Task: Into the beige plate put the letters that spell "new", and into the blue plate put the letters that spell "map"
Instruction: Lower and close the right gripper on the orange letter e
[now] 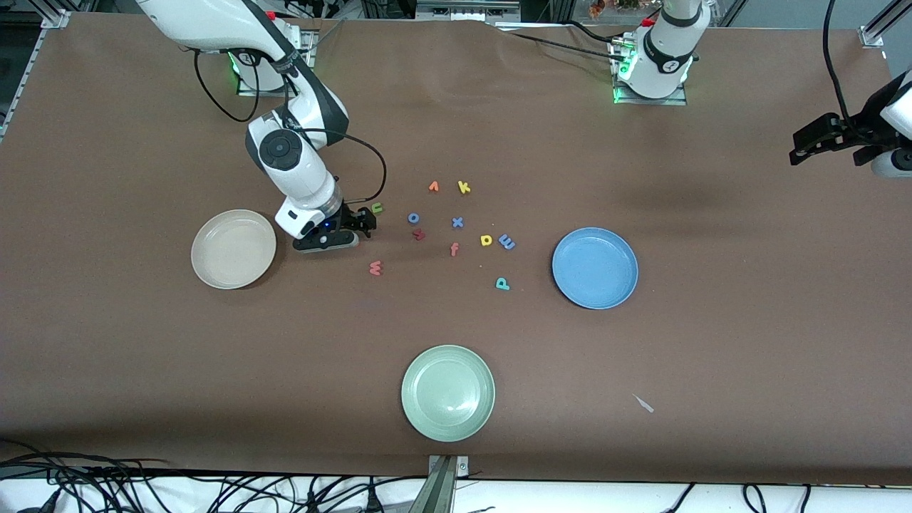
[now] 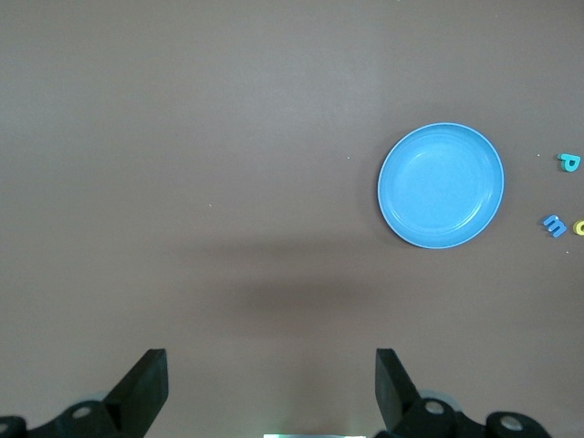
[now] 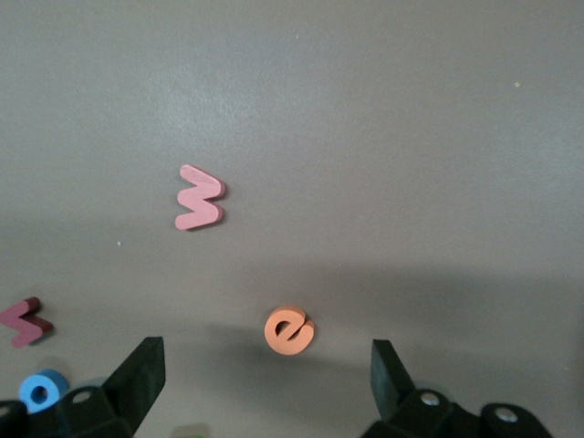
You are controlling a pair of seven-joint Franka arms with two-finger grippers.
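Observation:
My right gripper hangs open low over the table beside the beige plate. The orange e lies just ahead of its open fingers, hidden under the hand in the front view. The pink w lies nearer the front camera, and the green n sits right by the gripper. Yellow a, blue m and teal p lie beside the blue plate. My left gripper waits open and empty, high over the left arm's end of the table.
A pale green plate sits near the table's front edge. Among the task letters lie a dark red letter, blue o, blue x, red-orange f, yellow k and an orange letter.

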